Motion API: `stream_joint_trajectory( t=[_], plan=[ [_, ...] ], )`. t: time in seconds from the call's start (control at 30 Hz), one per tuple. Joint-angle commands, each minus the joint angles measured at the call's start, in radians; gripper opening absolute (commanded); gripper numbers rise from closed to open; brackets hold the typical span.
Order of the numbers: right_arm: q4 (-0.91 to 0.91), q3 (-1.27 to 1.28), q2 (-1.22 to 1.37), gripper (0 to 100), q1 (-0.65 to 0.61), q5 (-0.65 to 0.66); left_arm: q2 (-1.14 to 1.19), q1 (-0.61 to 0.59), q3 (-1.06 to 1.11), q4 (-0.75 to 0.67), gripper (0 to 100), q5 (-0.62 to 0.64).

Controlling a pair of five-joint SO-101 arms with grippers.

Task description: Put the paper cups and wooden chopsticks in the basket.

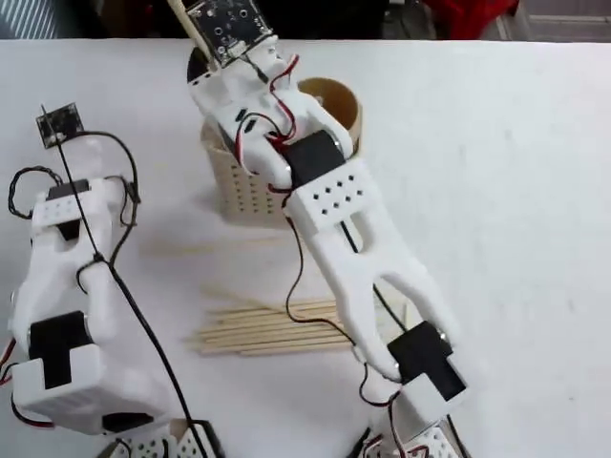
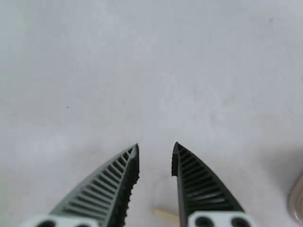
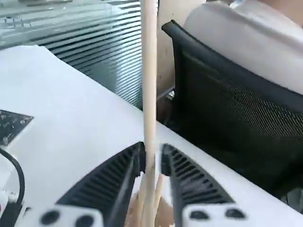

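Several wooden chopsticks [image 1: 272,329] lie on counter [image 1: 496,191] in high view, near basket [image 1: 239,196] w/ paper cup [image 1: 334,100] inside. Left wrist: left hand [image 2: 155,153] released, empty. Right wrist: right hand [image 3: 151,156] grasping upright chopstick [image 3: 149,85] — lower its tip into basket before letting go.

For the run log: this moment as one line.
right gripper: shut on chopstick, at basket | left gripper: open, above table | loose chopsticks: on table
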Motion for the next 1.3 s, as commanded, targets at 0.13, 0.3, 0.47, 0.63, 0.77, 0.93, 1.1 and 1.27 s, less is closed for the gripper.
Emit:
stream_joint_trajectory(
  t=[0.13, 0.3, 0.47, 0.63, 0.77, 0.93, 1.1, 1.27],
  plan=[
    [0.142, -0.008, -0.143, 20.1, 0.012, -0.002, -0.004, 0.013, -0.008, -0.017, 13, -0.011],
    [0.45, -0.014, -0.251, 20.1, -0.012, 0.114, -0.004, 0.013, -0.008, -0.017, 13, -0.011],
    [0.73, 0.115, -0.275, 20.4, -0.127, 0.5, -0.004, 0.013, -0.008, -0.017, 13, -0.011],
    [0.618, 0.445, -0.285, 20.2, -0.102, 0.632, -0.004, 0.012, -0.008, -0.017, 13, -0.011],
    [0.297, 0.741, -0.275, 20.2, -0.068, 0.698, -0.004, 0.008, -0.011, -0.017, 13, -0.011],
    [-0.021, 0.911, -0.231, 20.1, -0.07, 0.712, -0.005, -0.039, -0.015, -0.017, 13, -0.003],
    [-0.051, 0.829, -0.002, 20.1, -0.07, 0.746, -0.008, -0.085, -0.018, -0.018, 13, 0.035],
    [-0.045, 0.672, 0.217, 20.1, -0.068, 0.746, -0.007, -0.07, -0.018, -0.018, 13, 0.032]
  ],
)
